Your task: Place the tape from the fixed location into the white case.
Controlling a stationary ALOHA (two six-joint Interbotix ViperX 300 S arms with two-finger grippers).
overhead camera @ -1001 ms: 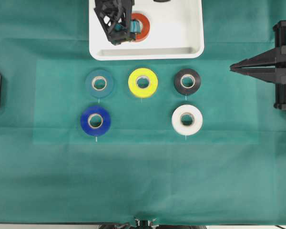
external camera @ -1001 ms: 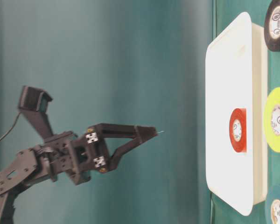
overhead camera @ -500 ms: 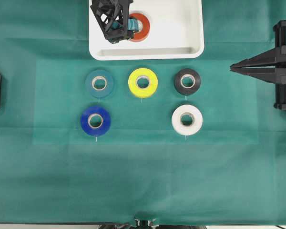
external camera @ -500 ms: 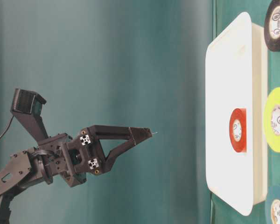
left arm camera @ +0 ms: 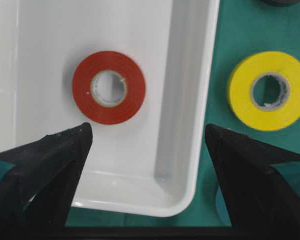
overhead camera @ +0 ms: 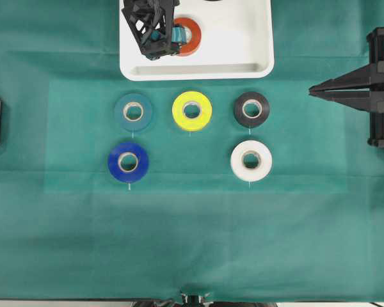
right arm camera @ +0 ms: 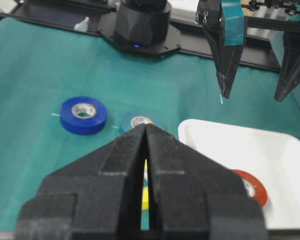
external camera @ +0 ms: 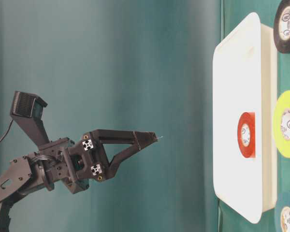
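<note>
From overhead, my left fingers (overhead camera: 155, 38) hang over the white case (overhead camera: 243, 61) at the top of the desk (overhead camera: 192, 236), hiding the left edge of the tape (overhead camera: 191, 35), which lies flat inside the case. My left wrist view makes plain what the overhead cannot: my two fingertips (left arm camera: 65, 150) stand wide apart with nothing between them, and the orange-red tape (left arm camera: 109, 87) sits on the case floor (left arm camera: 45, 60) beyond them, untouched, with the case's raised rim to its right. The table-level view, turned on its side, shows the gap in height: my left fingers (external camera: 152, 137) hover well clear of the case (external camera: 237, 121), and the tape (external camera: 246, 135) rests alone on its white floor. My right fingers (overhead camera: 315, 91) wait at the right edge of the desk, well apart from everything, and my right wrist view shows them (right arm camera: 145, 135) pressed together, holding nothing. Outside the case lie five other rolls, seen best from above: teal (overhead camera: 133, 112), yellow (overhead camera: 192, 110) and black (overhead camera: 251, 109) in a row just below the case, dark blue (overhead camera: 128, 162) and white (overhead camera: 251, 160) beneath them
</note>
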